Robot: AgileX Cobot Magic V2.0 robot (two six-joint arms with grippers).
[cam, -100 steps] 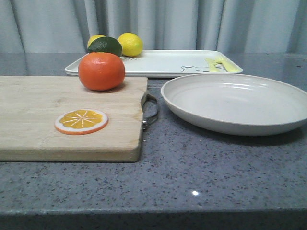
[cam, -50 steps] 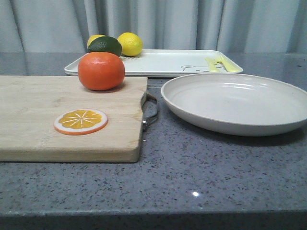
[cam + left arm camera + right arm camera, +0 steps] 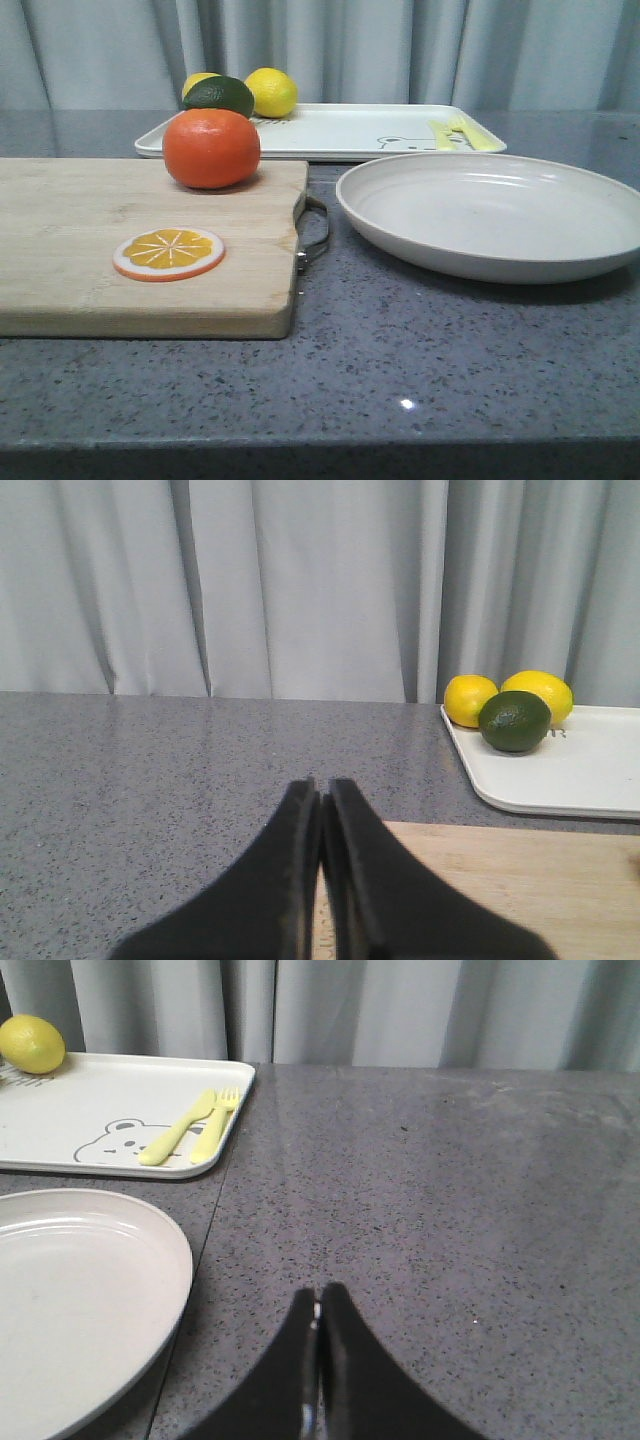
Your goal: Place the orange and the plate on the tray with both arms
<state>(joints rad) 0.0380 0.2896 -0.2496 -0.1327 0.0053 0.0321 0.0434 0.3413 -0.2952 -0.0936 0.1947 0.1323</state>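
Both grippers, left and right, had jaws pressed closed and empty, so each needed opening wide before reaching the orange on the cutting board and the plate before the tray.

Closed left pincer over cutting board; tray with lemons and lime.

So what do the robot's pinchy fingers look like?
Both are plain black. The left gripper has two broad, smooth fingers that taper to narrow tips. The right gripper looks the same: two dark, wedge-shaped fingers narrowing to a point. No cables, markings or stickers show, and the arms themselves are out of view.
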